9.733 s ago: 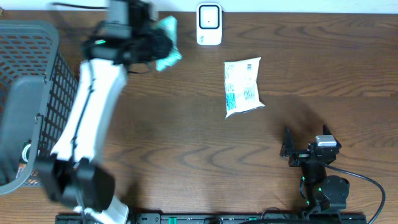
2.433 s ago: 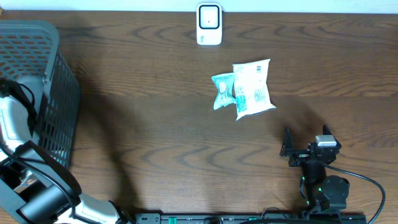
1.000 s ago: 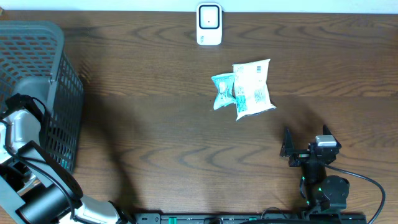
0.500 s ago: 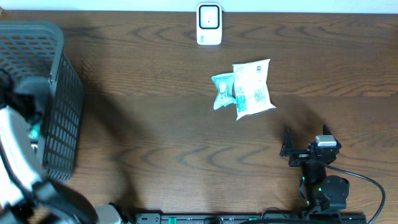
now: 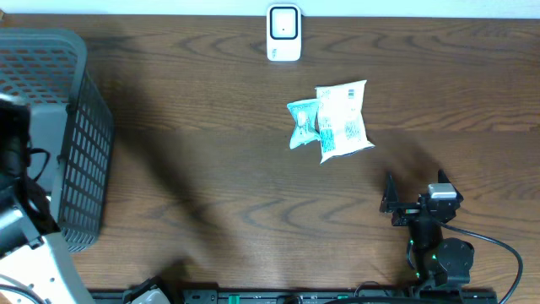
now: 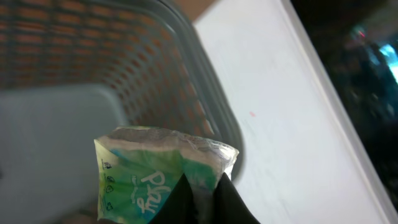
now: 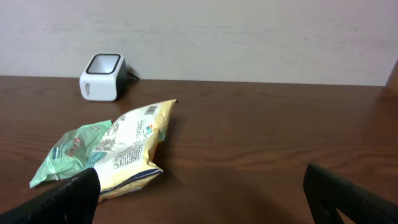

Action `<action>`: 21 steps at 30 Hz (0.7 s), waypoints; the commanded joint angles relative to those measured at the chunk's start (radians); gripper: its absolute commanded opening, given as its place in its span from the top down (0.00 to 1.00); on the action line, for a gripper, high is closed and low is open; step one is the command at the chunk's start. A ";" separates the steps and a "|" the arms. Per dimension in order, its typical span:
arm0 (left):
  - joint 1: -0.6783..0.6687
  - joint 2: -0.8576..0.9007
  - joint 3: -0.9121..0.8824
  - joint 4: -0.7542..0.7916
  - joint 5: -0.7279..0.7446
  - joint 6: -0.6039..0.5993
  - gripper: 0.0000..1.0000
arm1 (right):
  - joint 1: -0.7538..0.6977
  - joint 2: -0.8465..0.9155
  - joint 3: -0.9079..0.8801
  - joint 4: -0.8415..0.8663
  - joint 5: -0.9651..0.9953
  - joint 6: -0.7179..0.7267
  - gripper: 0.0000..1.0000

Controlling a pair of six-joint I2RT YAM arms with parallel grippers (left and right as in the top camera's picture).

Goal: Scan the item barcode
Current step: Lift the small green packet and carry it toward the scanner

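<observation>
In the left wrist view my left gripper point(image 6: 200, 190) is shut on the edge of a green snack packet point(image 6: 146, 180) printed "Play", held above the grey mesh basket point(image 6: 124, 68). From overhead the left arm is a dark blur at the far left by the basket point(image 5: 80, 160), and the packet does not show there. The white barcode scanner point(image 5: 284, 34) stands at the table's back edge, also visible from the right wrist point(image 7: 102, 77). My right gripper point(image 5: 413, 203) rests open near the front right with nothing between its fingers.
Two packets lie side by side mid-table: a small green one point(image 5: 301, 123) and a larger white and yellow one point(image 5: 342, 121), both below the scanner. Beyond the basket's rim there is a white surface point(image 6: 292, 124).
The left arm has come up and out of the basket with the green packet, sweeping sideways at the left edge. The right arm and the table packets have not moved.
</observation>
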 commanded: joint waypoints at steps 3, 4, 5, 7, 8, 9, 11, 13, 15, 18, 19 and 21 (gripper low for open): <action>-0.159 0.000 0.009 0.127 0.104 0.133 0.93 | 0.008 -0.005 -0.002 -0.004 -0.002 0.017 0.01; -0.185 0.000 0.009 0.152 0.113 0.156 0.93 | 0.008 -0.005 -0.002 -0.004 -0.002 0.017 0.01; -0.244 0.000 0.009 0.191 0.113 0.198 0.93 | 0.008 -0.005 -0.002 -0.004 -0.002 0.017 0.01; -0.304 0.006 0.009 0.214 0.113 0.238 0.93 | 0.008 -0.005 -0.002 -0.004 -0.002 0.017 0.01; -0.336 0.013 0.009 0.218 0.113 0.253 0.93 | 0.008 -0.005 -0.002 -0.004 -0.002 0.017 0.01; -0.370 0.022 0.009 0.219 0.113 0.257 0.93 | 0.008 -0.005 -0.002 -0.004 -0.002 0.017 0.01; -0.435 0.049 0.008 0.216 0.113 0.257 0.93 | 0.008 -0.005 -0.002 -0.004 -0.002 0.017 0.01; -0.505 0.088 0.006 0.214 0.113 0.257 0.93 | 0.008 -0.005 -0.002 -0.004 -0.002 0.017 0.01; -0.577 0.140 0.003 0.214 0.113 0.257 0.93 | 0.008 -0.005 -0.002 -0.004 -0.002 0.017 0.01; -0.684 0.235 0.003 0.216 0.113 0.258 0.93 | 0.008 -0.005 -0.002 -0.004 -0.002 0.017 0.01; -0.713 0.266 0.003 0.220 0.113 0.267 0.94 | 0.008 -0.005 -0.002 -0.004 -0.002 0.017 0.01; -0.775 0.336 0.003 0.241 0.113 0.316 0.93 | 0.008 -0.005 -0.002 -0.004 -0.002 0.017 0.01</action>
